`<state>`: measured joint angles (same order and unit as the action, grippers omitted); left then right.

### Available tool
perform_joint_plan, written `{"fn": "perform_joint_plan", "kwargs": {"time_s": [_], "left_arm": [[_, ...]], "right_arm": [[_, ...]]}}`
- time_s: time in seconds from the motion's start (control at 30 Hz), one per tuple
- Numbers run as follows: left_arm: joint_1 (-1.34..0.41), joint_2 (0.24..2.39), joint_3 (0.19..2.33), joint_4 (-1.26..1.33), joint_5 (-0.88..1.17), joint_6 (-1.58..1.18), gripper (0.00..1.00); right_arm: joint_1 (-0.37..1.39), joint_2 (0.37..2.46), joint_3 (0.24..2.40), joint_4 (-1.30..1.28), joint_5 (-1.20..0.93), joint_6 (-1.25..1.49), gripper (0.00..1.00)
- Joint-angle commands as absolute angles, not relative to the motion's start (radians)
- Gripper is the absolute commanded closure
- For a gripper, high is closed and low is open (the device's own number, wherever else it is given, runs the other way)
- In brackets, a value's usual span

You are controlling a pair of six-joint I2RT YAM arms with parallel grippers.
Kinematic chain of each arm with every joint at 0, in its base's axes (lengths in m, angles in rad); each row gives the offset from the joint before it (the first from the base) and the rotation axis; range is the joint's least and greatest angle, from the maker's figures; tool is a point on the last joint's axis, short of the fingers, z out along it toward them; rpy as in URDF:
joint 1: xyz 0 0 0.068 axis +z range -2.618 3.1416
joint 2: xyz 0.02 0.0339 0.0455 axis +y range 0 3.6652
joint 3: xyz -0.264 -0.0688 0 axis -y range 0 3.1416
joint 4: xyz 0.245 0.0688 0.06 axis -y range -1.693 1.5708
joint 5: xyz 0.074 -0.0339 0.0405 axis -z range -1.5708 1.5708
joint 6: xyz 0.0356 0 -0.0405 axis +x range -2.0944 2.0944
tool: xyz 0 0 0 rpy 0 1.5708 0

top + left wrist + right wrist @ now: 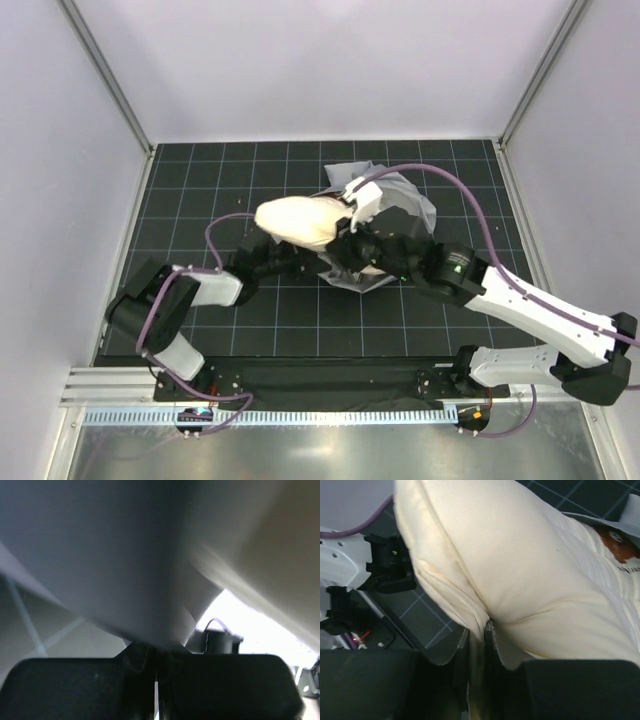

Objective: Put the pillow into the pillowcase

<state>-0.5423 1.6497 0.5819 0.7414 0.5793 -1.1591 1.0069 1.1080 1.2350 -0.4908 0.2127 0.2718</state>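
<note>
The cream pillow [300,222] is lifted above the mat, with its right end reaching into the blue-grey pillowcase [405,200]. My right gripper [352,246] is slightly open around a fold of the pillow; in the right wrist view its jaws [487,630] are on either side of the cream fabric [530,565], and the pillowcase edge [631,510] shows at top right. My left gripper [308,262] sits under the pillow's near side. In the left wrist view it [156,655] is shut on the blue-grey pillowcase fabric [125,570], with the pillow [285,550] blurred at right.
The black gridded mat [250,330] covers the table, with white walls on three sides. Part of the pillowcase [352,282] hangs below the two grippers. The left arm [350,570] shows at the left of the right wrist view.
</note>
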Motion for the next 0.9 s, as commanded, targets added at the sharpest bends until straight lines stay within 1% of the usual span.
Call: {"fn": "perform_joint_plan", "kwargs": {"time_s": [0.0, 0.1, 0.17, 0.2, 0.3, 0.33, 0.37, 0.4, 0.43, 0.47, 0.5, 0.57, 0.63, 0.67, 0.7, 0.73, 0.87], "left_arm": [[-0.543, 1.468, 0.487, 0.905, 0.545, -1.089, 1.0], [-0.529, 1.376, 0.425, 0.774, 0.482, -1.069, 1.0], [-0.522, 1.326, 0.411, 0.657, 0.454, -1.065, 1.0], [-0.52, 1.304, 0.39, 0.641, 0.445, -1.071, 1.0], [-0.52, 1.203, 0.353, 0.637, 0.437, -1.158, 1.0], [-0.52, 1.154, 0.353, 0.635, 0.437, -1.178, 1.0], [-0.52, 1.122, 0.356, 0.611, 0.439, -1.204, 1.0], [-0.519, 1.092, 0.363, 0.576, 0.427, -1.209, 1.0], [-0.52, 1.034, 0.395, 0.525, 0.417, -1.209, 1.0], [-0.519, 1.008, 0.414, 0.415, 0.407, -1.194, 1.0], [-0.518, 0.985, 0.429, 0.366, 0.397, -1.181, 1.0], [-0.52, 0.918, 0.468, 0.246, 0.362, -1.164, 1.0], [-0.518, 0.878, 0.482, 0.194, 0.329, -1.151, 0.99], [-0.518, 0.852, 0.488, 0.161, 0.321, -1.15, 0.99], [-0.518, 0.847, 0.492, 0.144, 0.313, -1.152, 0.98], [-0.518, 0.842, 0.497, 0.127, 0.308, -1.149, 0.98], [-0.52, 0.848, 0.512, 0.091, 0.322, -1.144, 0.99]], "right_arm": [[1.103, 1.156, 1.368, -0.448, 0.213, 0.296, 0.73], [1.117, 1.187, 1.439, -0.491, 0.074, 0.34, 0.43], [1.117, 1.186, 1.48, -0.502, -0.003, 0.371, 0.39], [1.117, 1.18, 1.495, -0.508, -0.03, 0.377, 0.35], [1.117, 1.18, 1.599, -0.566, -0.022, 0.382, 0.32], [1.117, 1.187, 1.633, -0.606, 0.045, 0.373, 0.31], [1.114, 1.199, 1.672, -0.651, 0.178, 0.35, 0.3], [1.105, 1.231, 1.746, -0.752, 0.225, 0.336, 0.3], [1.065, 1.244, 1.775, -0.797, 0.251, 0.327, 0.3], [1.039, 1.255, 1.79, -0.836, 0.273, 0.313, 0.3], [1.014, 1.264, 1.787, -0.891, 0.322, 0.311, 0.3], [0.93, 1.261, 1.743, -0.911, 0.363, 0.311, 0.3], [0.878, 1.243, 1.631, -0.882, 0.367, 0.282, 0.29], [0.835, 1.238, 1.593, -0.87, 0.374, 0.276, 0.22], [0.816, 1.236, 1.556, -0.853, 0.386, 0.264, 0.2], [0.799, 1.238, 1.492, -0.824, 0.39, 0.25, 0.18], [0.741, 1.304, 1.411, -0.801, 0.413, 0.233, 0.15]]}}
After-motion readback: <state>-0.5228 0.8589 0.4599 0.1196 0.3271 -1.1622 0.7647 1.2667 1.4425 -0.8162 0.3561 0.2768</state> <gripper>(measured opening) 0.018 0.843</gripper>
